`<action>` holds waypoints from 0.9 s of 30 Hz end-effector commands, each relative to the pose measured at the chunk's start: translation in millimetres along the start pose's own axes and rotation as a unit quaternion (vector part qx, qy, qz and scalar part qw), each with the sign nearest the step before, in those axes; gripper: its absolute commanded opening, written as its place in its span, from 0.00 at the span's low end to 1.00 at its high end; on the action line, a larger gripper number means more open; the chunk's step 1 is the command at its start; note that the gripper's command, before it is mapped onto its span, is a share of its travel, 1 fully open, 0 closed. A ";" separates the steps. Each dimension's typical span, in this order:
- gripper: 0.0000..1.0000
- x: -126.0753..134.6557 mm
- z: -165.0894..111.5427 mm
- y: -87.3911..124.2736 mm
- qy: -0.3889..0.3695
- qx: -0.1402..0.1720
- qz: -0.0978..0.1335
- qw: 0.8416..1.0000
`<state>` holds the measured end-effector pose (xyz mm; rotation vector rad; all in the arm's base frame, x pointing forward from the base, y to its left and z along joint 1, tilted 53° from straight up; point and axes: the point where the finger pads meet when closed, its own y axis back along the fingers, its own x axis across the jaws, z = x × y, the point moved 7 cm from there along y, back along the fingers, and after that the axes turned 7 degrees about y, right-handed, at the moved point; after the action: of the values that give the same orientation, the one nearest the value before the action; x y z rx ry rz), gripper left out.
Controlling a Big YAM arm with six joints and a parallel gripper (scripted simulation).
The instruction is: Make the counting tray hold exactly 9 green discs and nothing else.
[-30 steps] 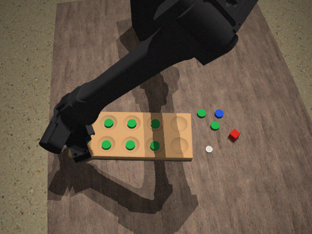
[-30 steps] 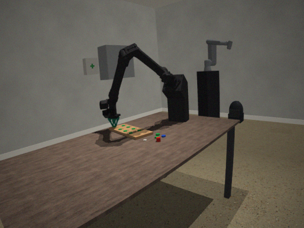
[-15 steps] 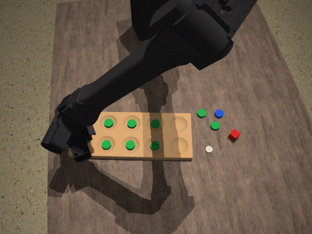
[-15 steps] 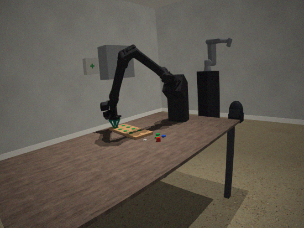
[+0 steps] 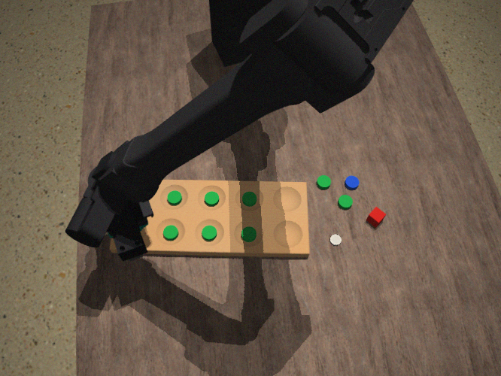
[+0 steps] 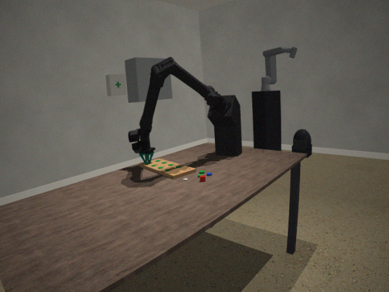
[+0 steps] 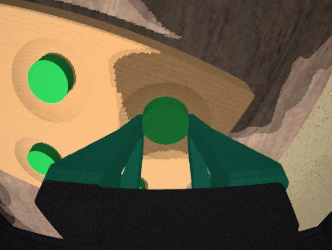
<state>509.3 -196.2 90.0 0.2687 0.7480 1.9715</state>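
The wooden counting tray lies flat on the table with two rows of pockets. Several green discs rest in its pockets, such as one in the far row. The two pockets at the right end are empty. My gripper is at the tray's left end, and the arm hides the pockets there. In the wrist view my gripper is shut on a green disc and holds it low over an end pocket. I cannot tell whether the disc touches the pocket. The gripper also shows in the exterior view.
Right of the tray lie two loose green discs, a blue disc, a white disc and a red cube. The arm's base stands at the table's far side.
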 end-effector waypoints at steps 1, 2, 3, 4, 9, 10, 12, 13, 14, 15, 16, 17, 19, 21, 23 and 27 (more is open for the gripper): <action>0.00 -0.9 5.5 -7.2 0.004 -0.003 0.000 1.000; 0.00 -1.1 5.7 -7.3 0.004 -0.004 0.000 1.000; 0.00 -1.3 5.9 -7.4 0.004 -0.004 0.000 1.000; 0.32 -1.1 5.7 -7.4 0.004 -0.004 0.000 1.000; 0.32 -1.1 6.2 -7.0 0.004 -0.004 0.000 1.000; 0.32 -1.1 6.2 -7.0 0.004 -0.004 0.000 1.000; 0.32 -1.1 6.2 -7.0 0.004 -0.004 0.000 1.000; 0.32 -1.1 6.2 -7.0 0.004 -0.004 0.000 1.000; 0.32 -1.1 6.2 -7.0 0.004 -0.004 0.000 1.000; 0.32 -1.1 6.2 -7.0 0.004 -0.004 0.000 1.000; 0.32 -1.1 6.2 -7.0 0.004 -0.004 0.000 1.000; 0.32 -1.1 6.2 -7.0 0.004 -0.004 0.000 1.000; 0.32 -1.1 6.2 -7.0 0.004 -0.004 0.000 1.000; 0.32 -1.1 6.2 -7.0 0.004 -0.004 0.000 1.000; 0.32 -1.1 6.2 -7.0 0.004 -0.004 0.000 1.000; 0.32 -1.1 6.2 -7.0 0.004 -0.004 0.000 1.000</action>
<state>509.3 -196.3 89.6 0.2694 0.7479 1.9712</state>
